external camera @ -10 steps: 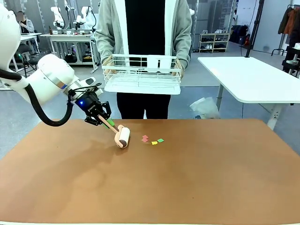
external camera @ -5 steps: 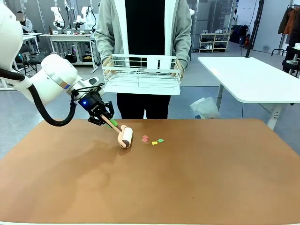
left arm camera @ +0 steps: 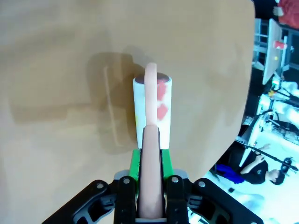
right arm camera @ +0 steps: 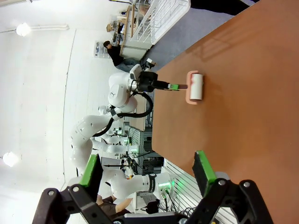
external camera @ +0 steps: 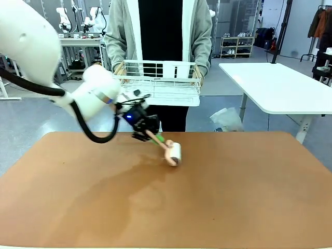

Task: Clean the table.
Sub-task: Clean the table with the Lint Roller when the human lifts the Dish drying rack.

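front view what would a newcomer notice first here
The left gripper is shut on the pink handle of a white lint roller, its drum on the matte reddish-brown table near the far edge. In the left wrist view, red paper scraps cling to the drum. Behind the table a person in a grey jacket holds a white wire rack in both hands.

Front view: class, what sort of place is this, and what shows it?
Probably a robotics lab: a white robot arm's left hand holds a lint roller on the table, with a white work table and storage shelves behind.
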Tool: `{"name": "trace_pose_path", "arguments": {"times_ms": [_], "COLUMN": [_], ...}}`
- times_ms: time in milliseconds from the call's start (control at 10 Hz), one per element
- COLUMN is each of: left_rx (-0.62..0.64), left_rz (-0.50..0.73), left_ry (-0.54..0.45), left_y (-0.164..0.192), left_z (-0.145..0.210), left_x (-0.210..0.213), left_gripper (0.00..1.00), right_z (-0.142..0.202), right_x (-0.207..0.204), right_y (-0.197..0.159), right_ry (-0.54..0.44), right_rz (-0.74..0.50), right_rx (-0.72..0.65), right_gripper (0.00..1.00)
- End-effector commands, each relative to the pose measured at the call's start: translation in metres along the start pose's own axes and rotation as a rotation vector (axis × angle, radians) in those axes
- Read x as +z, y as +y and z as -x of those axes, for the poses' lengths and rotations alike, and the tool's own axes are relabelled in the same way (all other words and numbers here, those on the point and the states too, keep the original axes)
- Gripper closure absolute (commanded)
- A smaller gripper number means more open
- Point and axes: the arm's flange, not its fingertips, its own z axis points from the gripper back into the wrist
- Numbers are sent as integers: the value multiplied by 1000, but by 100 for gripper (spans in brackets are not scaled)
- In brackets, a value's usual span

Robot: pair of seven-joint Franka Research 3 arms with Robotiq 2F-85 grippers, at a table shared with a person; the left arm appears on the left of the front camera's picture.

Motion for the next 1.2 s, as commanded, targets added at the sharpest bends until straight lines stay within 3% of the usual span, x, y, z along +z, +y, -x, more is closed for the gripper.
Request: {"name": "trace_pose_path", "arguments": {"times_ms": [0, 200, 800, 900, 1100], "left_rx": [-9, -14, -21, -34, -75], "left_rz": [-24, 1, 48, 56, -14], "left_ry": [134, 160, 184, 193, 142], "left_y": [-15, -39, -47, -61, -144], "left_z": [0, -5, -7, -6, -7], "left_x": [-91, -105, -95, -84, -10], "left_gripper": [79, 79, 79, 79, 79], "right_z": [2, 2, 2, 2, 2], "right_x": [0, 0, 0, 0, 0], "right_y": [4, 4, 4, 4, 4], "right_ry": [-7, -7, -7, -7, -7], "right_rz": [-17, -17, -17, -17, -17], "right_rx": [-10, -10, -10, -10, -10], "right_gripper": [0, 0, 0, 0, 0]}}
